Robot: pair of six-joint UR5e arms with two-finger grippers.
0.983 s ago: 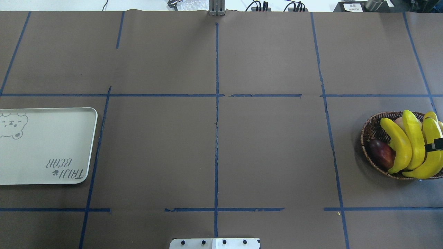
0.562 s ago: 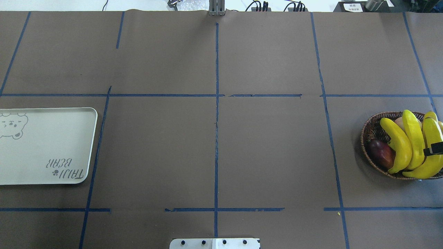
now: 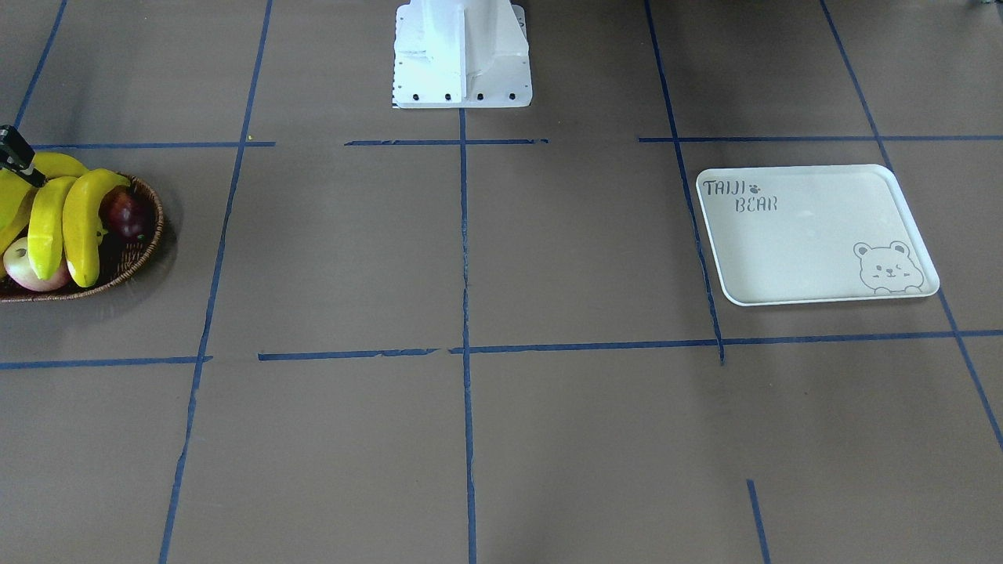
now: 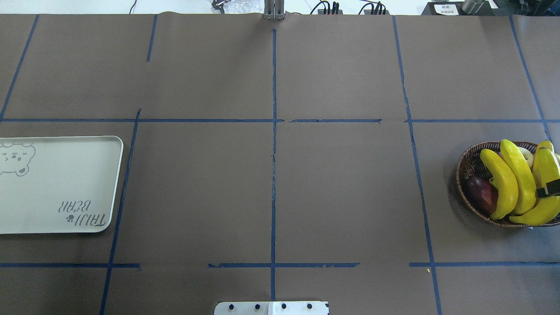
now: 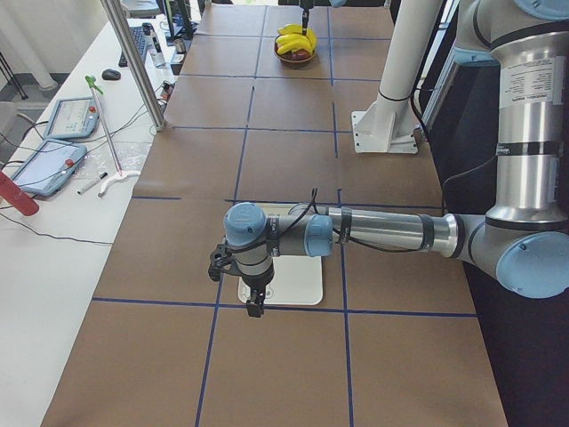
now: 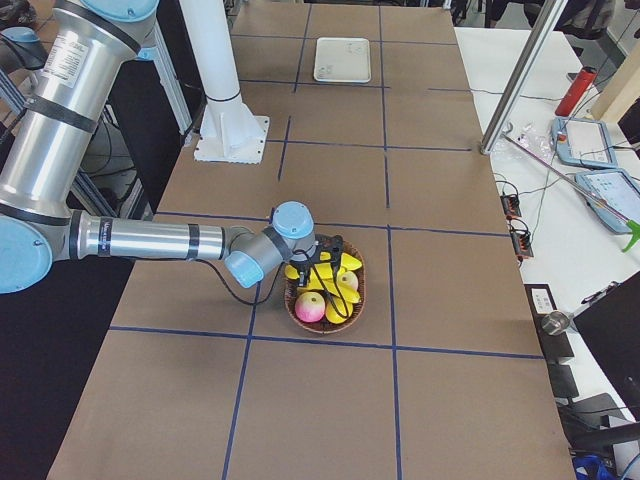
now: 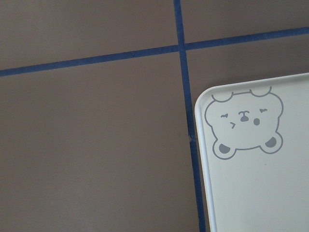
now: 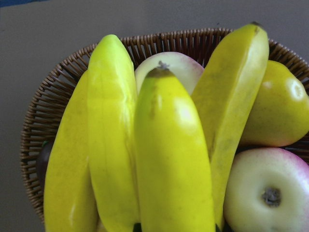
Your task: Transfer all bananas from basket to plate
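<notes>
The second banana of the bananas (image 4: 503, 183) has tipped its far end toward 9 o'clock since a moment ago, and more of the pale apple (image 4: 526, 155) behind it shows now. Everything else lies as it did.

Seen from overhead, the plate (image 4: 65, 188) sits at 9 o'clock on the worktop (image 4: 341, 183), flat, with nothing on it. Its bear drawing is at the far corner and its lettering at the near one. My left gripper (image 5: 255, 307) hangs above the bear corner. It shows only in the side view, so I cannot tell how wide it stands.

At 3 o'clock stands the basket (image 4: 464, 173), well apart from the plate. All four bananas are in it, fanned side by side with their near tips inside the rim at 6 o'clock. A dark red fruit (image 4: 480, 194) lies against the wall at 9 o'clock of the bunch, and my wrist camera shows a yellow fruit (image 8: 280, 106) and a second apple (image 8: 265, 193) at 3 o'clock. My right gripper (image 4: 550, 188) is down at the bunch, with one black finger lying across the third banana. I have a hold.
</notes>
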